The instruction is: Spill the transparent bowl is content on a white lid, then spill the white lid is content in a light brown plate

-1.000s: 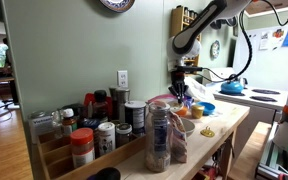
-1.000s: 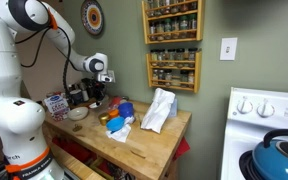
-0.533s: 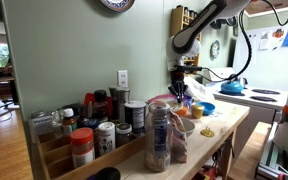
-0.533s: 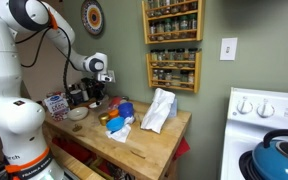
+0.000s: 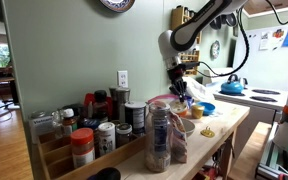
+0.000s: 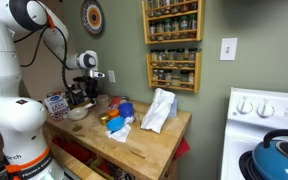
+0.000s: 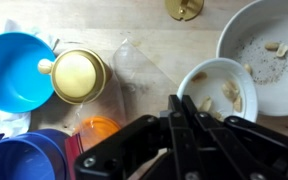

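In the wrist view a transparent bowl (image 7: pixel 142 64) sits on the wooden counter and looks empty. To its right a small white lid (image 7: pixel 216 90) holds several pale nut pieces. Behind that, a larger pale plate (image 7: pixel 267 42) holds crumbs and a few pieces. My gripper (image 7: pixel 183 103) is shut on the white lid's rim. In both exterior views the gripper (image 5: pixel 177 86) (image 6: pixel 84 93) hangs low over the counter, above the pale plate (image 6: pixel 78 113).
A blue bowl (image 7: pixel 14 70), a yellow-lidded jar (image 7: pixel 77 76), an orange lid (image 7: pixel 100 130) and a blue container (image 7: pixel 24 160) lie left of the gripper. A crumpled white bag (image 6: pixel 159 108) sits mid-counter. Spice jars (image 5: pixel 94 130) and a clear plastic bag (image 5: pixel 179 152) crowd one end.
The arm's wrist has turned a little above the pale plate at the counter's end. The gripper stays low over the dishes.
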You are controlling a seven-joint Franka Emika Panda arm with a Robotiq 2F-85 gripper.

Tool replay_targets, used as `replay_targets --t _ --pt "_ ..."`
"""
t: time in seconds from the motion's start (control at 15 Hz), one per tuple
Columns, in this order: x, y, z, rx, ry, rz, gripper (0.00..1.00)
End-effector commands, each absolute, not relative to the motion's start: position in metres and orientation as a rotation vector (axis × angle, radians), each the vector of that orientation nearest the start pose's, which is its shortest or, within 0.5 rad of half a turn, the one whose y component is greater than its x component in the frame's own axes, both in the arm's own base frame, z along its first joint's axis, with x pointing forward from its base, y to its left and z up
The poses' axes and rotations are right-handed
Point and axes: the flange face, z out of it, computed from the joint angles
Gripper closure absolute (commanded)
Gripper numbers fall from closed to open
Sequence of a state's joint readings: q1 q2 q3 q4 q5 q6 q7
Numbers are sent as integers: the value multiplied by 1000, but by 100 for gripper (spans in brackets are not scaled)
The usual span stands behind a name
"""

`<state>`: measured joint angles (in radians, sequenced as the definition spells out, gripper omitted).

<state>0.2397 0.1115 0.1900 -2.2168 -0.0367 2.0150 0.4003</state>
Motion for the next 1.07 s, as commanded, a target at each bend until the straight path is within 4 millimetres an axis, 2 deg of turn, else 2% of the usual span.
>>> replay_targets --t 0.0,0.27,0.53,1.0 --pt "441 237 320 -3355 -226 501 98" --pt "430 271 324 -3438 -370 568 98" --pt "426 301 321 -3522 -447 628 98" --pt "428 333 302 -3673 -354 751 98"
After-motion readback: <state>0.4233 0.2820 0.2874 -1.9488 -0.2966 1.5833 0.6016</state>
